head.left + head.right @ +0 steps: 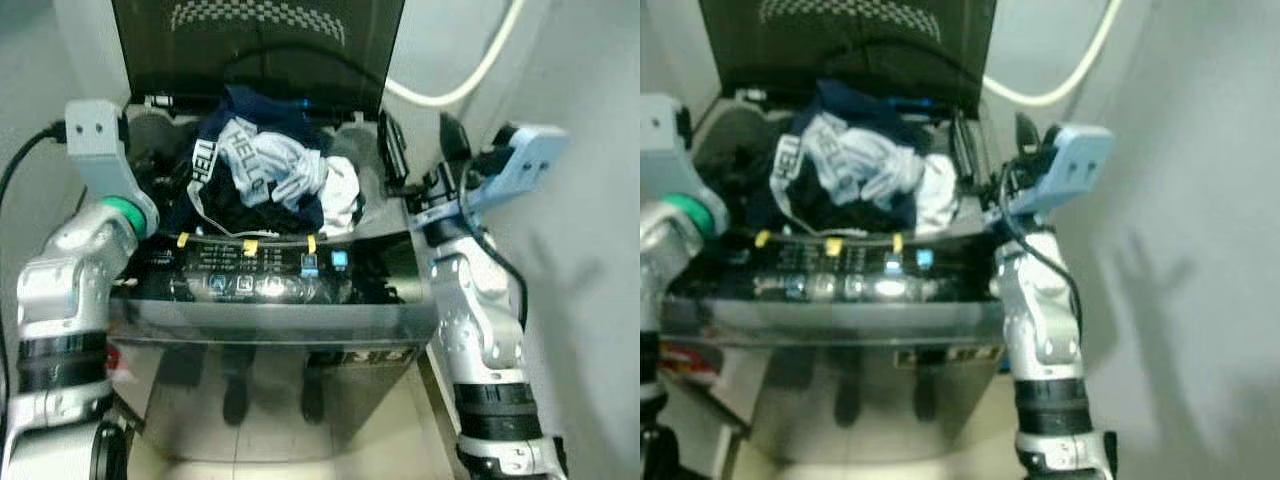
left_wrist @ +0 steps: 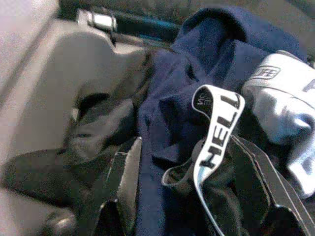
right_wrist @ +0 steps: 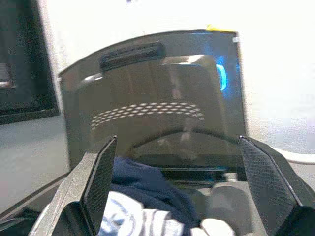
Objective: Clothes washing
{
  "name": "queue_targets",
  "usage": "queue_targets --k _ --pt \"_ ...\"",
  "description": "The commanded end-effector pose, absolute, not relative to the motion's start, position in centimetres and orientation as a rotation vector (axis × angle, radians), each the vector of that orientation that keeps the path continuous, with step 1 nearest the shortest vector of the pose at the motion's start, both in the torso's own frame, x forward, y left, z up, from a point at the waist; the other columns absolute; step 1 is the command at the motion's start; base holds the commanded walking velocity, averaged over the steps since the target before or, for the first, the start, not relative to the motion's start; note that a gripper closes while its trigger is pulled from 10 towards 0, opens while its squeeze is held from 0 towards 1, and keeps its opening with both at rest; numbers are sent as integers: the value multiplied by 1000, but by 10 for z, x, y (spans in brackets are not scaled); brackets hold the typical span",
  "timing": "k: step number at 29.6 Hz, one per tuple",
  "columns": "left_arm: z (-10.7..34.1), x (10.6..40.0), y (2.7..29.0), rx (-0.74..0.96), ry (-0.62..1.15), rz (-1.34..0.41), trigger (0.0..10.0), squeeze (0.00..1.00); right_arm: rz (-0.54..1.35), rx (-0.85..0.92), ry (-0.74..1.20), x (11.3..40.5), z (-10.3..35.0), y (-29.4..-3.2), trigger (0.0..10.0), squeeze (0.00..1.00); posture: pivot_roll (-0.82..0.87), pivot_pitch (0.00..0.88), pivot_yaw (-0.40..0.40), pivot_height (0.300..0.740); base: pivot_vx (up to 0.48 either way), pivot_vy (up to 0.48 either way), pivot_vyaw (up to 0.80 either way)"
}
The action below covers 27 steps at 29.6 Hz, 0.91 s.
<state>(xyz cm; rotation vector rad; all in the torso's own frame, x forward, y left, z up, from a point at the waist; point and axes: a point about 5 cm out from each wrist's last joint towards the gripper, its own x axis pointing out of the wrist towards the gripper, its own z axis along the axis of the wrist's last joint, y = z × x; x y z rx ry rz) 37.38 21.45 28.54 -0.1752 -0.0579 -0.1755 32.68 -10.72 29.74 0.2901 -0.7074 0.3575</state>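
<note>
Reaching both silver arms up and over an open top-loading washing machine point(image 1: 270, 320), one on each side of the heap.

Left arm bent at the elbow along the left edge of the frame, its left end effector point(image 2: 197, 196) spread wide and unclenched, fingers point(image 2: 120, 182) down among the clothes, straddling a white waistband point(image 2: 216, 132) with black lettering but gripping nothing. Right arm rising at centre right, wrist cocked above the machine's right rim; the right end effector point(image 3: 177, 187) is released too, its two fingers apart, aimed across at the raised dark lid point(image 3: 152, 98). One pile of laundry point(image 1: 265, 175) sits in the drum opening, upper centre: navy, white and grey pieces, tangled beyond counting. Three yellow tags point(image 1: 247, 245) line the front rim. One pale hose point(image 1: 460, 85) curves at upper right.
</note>
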Motion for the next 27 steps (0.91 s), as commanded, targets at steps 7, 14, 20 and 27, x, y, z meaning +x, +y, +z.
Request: queue_targets --k 7,14,20,27 --pt "283 414 177 -312 51 -298 10000 0 374 282 -732 324 307 -103 10000 0 22 124 -21 740 0 0 0" --pt "296 415 135 -311 46 -502 10000 0 352 276 -733 318 306 -106 10000 0 -14 135 15 740 0 0 0" --pt "308 396 72 -157 -87 -893 10000 0 306 270 -737 312 303 -112 10000 0 -30 136 33 740 0 0 0" --pt "345 374 80 189 -541 -763 10000 0 292 276 -735 313 303 -117 10000 0 -4 133 16 740 0 0 0"
